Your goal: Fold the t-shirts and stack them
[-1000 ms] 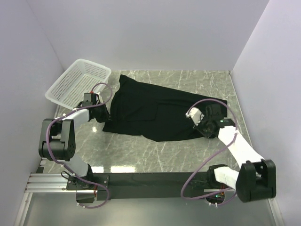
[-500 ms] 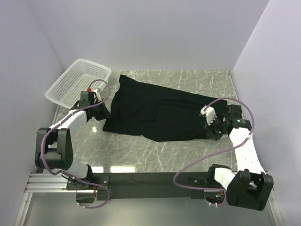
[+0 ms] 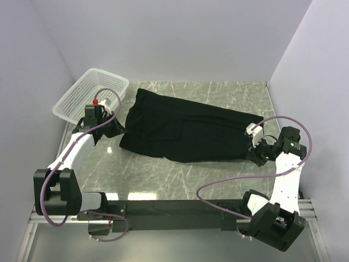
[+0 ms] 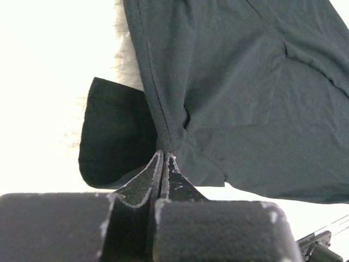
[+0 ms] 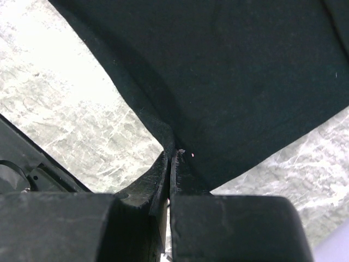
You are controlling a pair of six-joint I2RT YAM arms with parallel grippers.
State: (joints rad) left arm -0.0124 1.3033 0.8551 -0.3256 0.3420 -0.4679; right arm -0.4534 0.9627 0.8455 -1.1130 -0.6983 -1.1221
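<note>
Both jaws pinch thin cloth edges, right gripper (image 3: 254,155) at the 4 o'clock corner of the flat-spread black t-shirt (image 3: 185,128), left gripper (image 3: 120,131) at 9 o'clock; an uneven pull could slip a hem free or snag the basket (image 3: 90,94) beyond

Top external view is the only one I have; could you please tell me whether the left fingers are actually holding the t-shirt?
Observer: Yes. In the left wrist view the left fingers are pressed together on the black t-shirt, right on a stitched seam.
Operator: Thank you. Is the right side gripped as well?
Observer: It is. The right wrist view shows the right fingers shut on the cloth's edge, with the marble table showing on both sides of them.
Operator: Is any cloth loose at the left grip?
Observer: A darker flap, possibly a sleeve, sticks out to the left of the seam.
</note>
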